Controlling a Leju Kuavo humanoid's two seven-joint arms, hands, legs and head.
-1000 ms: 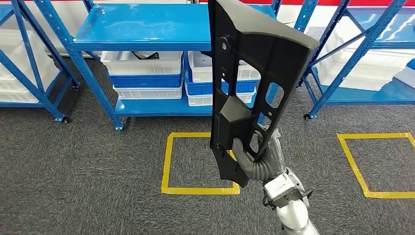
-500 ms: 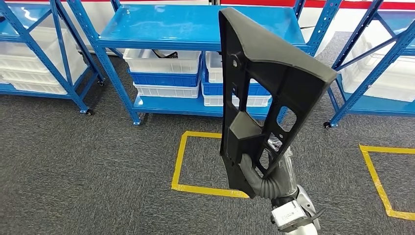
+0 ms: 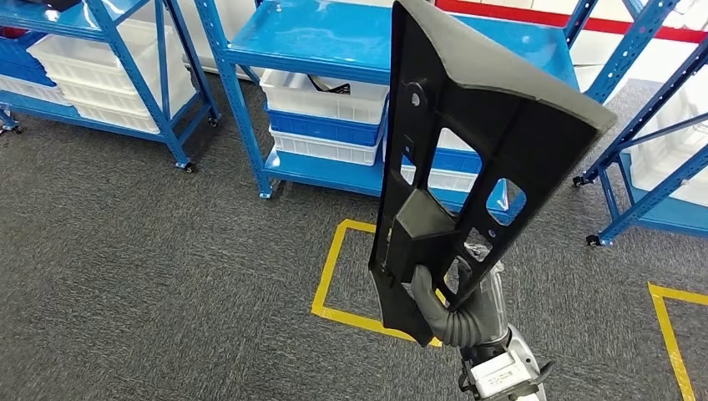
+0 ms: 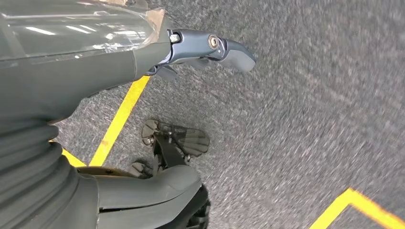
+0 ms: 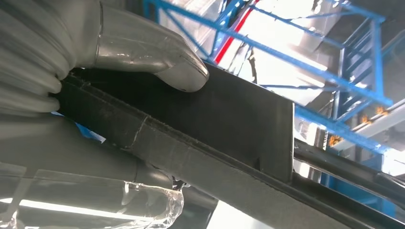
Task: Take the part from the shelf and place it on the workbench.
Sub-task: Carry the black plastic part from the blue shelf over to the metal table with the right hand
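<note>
The part (image 3: pixel 467 150) is a long black plastic panel with several cut-outs. In the head view it stands nearly upright in front of me, above the grey carpet. My right hand (image 3: pixel 451 313) grips it at its lower end, with fingers through a cut-out. Up close in the right wrist view, the grey thumb (image 5: pixel 143 52) presses on the part's (image 5: pixel 215 133) flat black face. My left hand (image 4: pixel 86 81) hangs over the carpet with nothing in it, its fingers (image 4: pixel 215 47) held apart from the thumb.
A blue steel shelf (image 3: pixel 334 50) stands ahead, with white and blue bins (image 3: pixel 326 117) on its lower level. More blue racks stand at the left (image 3: pixel 125 50) and right (image 3: pixel 659 167). A yellow tape square (image 3: pixel 334 267) marks the carpet below the part.
The whole scene has slid to the right and tilted, so the camera has turned left. The part stays in my right hand's same hold.
</note>
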